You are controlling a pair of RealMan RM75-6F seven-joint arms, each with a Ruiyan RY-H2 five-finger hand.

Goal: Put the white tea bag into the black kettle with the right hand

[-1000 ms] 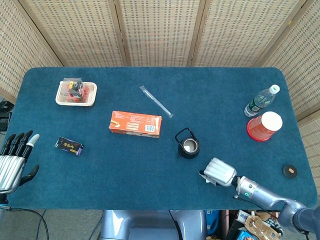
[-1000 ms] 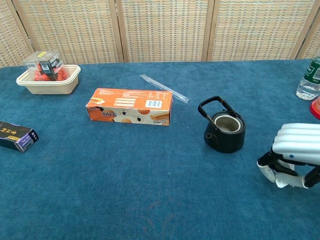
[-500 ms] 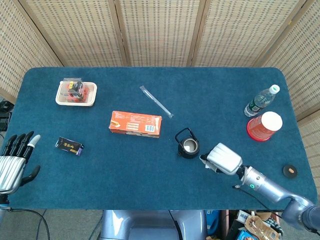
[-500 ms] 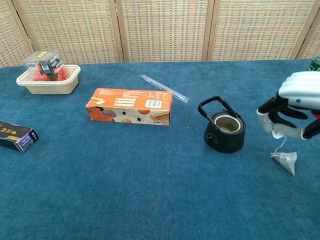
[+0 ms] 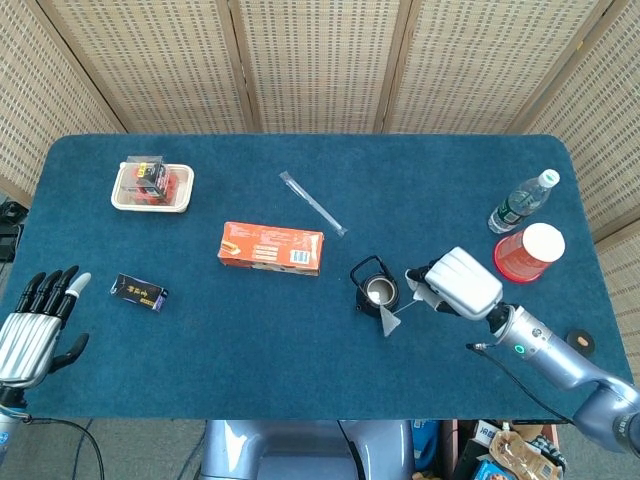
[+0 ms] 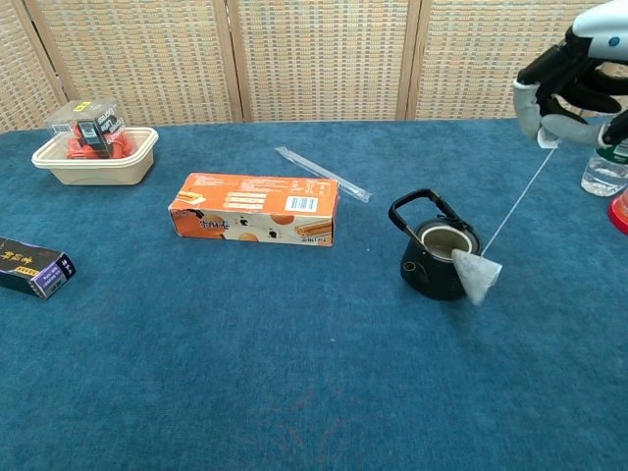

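The black kettle (image 5: 377, 291) (image 6: 438, 262) stands lidless near the table's front right, handle tipped back to the left. My right hand (image 5: 457, 284) (image 6: 574, 83) is raised to the right of it and pinches the string of the white tea bag (image 5: 388, 320) (image 6: 476, 274). The bag hangs on the taut, slanted string just in front of the kettle's right side, at rim height. My left hand (image 5: 32, 336) hovers open at the table's front left edge, fingers spread.
An orange carton (image 5: 271, 247) lies left of the kettle, a clear wrapped stick (image 5: 312, 203) behind it. A tray of small items (image 5: 152, 186) and a dark packet (image 5: 138, 292) sit on the left. A water bottle (image 5: 520, 203), red cup (image 5: 528, 252) and small dark disc (image 5: 579, 342) stand on the right.
My right hand rose from the table and moved back towards the kettle, lifting the tea bag by its string. The bag swung left to hang beside the kettle. The left hand barely shifted.
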